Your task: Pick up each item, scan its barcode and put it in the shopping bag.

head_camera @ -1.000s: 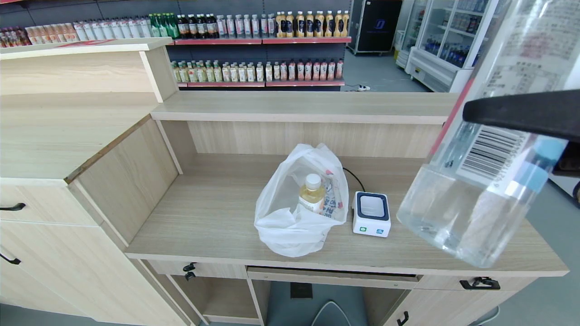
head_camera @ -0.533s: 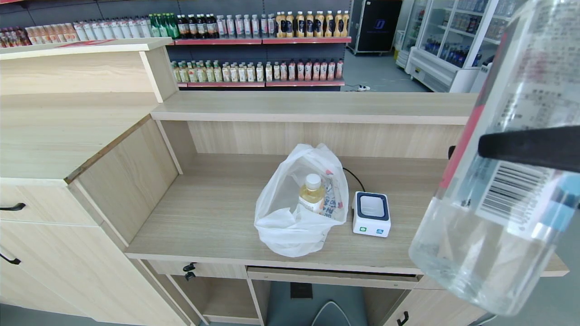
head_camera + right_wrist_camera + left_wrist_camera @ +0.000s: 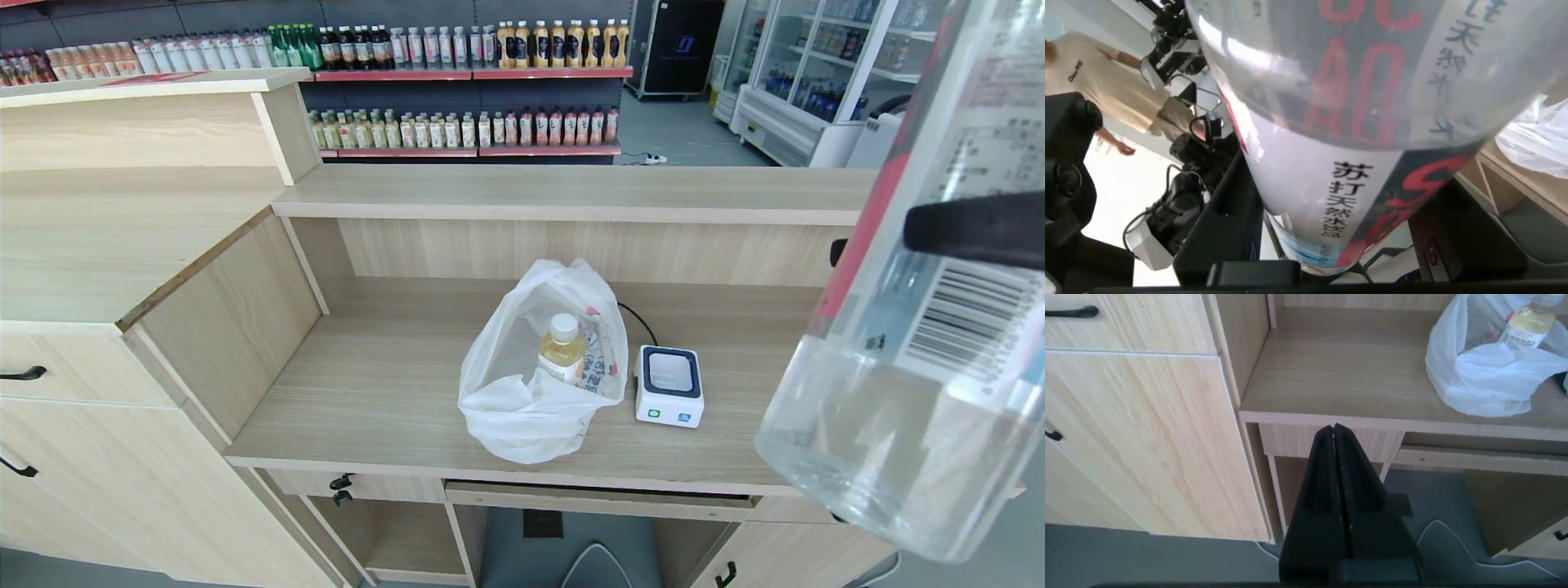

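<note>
Right end effector (image 3: 1339,233) clamps clear bottle (image 3: 890,425) — aloft, tilted.

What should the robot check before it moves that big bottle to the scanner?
1. Grip: right pincer holds the bottle: ok.
2. Aim: barcode faces the head camera, not the scanner: not ok.
3. Path: scanner window uncovered: ok.
4. Goal: bag open, small bottle inside: ok.
5. Other arm: left pincer shut, low before the counter: ok.
6. Already scanned: cannot tell.
</note>
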Controlling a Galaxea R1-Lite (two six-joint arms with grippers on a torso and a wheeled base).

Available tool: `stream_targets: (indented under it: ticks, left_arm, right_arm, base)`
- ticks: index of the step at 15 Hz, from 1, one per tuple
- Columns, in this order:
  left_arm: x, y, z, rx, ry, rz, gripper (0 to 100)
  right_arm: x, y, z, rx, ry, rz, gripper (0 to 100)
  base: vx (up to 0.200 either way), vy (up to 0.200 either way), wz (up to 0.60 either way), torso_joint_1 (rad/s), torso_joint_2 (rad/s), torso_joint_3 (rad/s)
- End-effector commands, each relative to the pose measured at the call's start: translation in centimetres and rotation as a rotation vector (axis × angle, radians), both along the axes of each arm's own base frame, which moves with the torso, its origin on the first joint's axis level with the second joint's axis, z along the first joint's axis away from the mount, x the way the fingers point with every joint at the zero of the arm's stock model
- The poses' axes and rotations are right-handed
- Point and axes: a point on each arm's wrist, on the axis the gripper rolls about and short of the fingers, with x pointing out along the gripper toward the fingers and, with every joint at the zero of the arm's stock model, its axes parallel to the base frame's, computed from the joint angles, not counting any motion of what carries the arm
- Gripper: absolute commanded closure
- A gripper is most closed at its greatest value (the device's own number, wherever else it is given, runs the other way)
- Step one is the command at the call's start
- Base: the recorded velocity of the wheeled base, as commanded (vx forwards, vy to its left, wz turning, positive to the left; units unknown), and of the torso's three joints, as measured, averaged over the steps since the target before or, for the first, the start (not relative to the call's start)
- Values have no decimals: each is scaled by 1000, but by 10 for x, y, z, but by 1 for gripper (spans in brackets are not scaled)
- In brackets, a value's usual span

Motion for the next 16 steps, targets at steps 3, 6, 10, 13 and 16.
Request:
stream_targets:
  ticks: [3, 6, 10, 13, 16]
  left_arm:
    - [0, 0, 0, 0, 0, 1, 100]
    - [0, 0, 0, 0, 0, 1, 100]
    - [0, 0, 0, 0, 0, 1, 100]
    - [0, 0, 0, 0, 0, 1, 100]
    - [0, 0, 0, 0, 0, 1, 100]
  right_arm:
    - [-1, 3, -3, -20, 16, 18, 100]
    - [-2, 2, -7, -51, 22, 19, 100]
    - [1, 4, -11, -69, 22, 9, 100]
    - [12, 9, -26, -117, 36, -18, 100]
    - [24, 20, -28, -96, 12, -26, 100]
  base:
    - [0, 0, 0, 0, 0, 0]
    - [0, 0, 0, 0, 0, 0]
    - [0, 0, 0, 0, 0, 0]
    - [0, 0, 0, 0, 0, 0]
    - [0, 0, 0, 0, 0, 0]
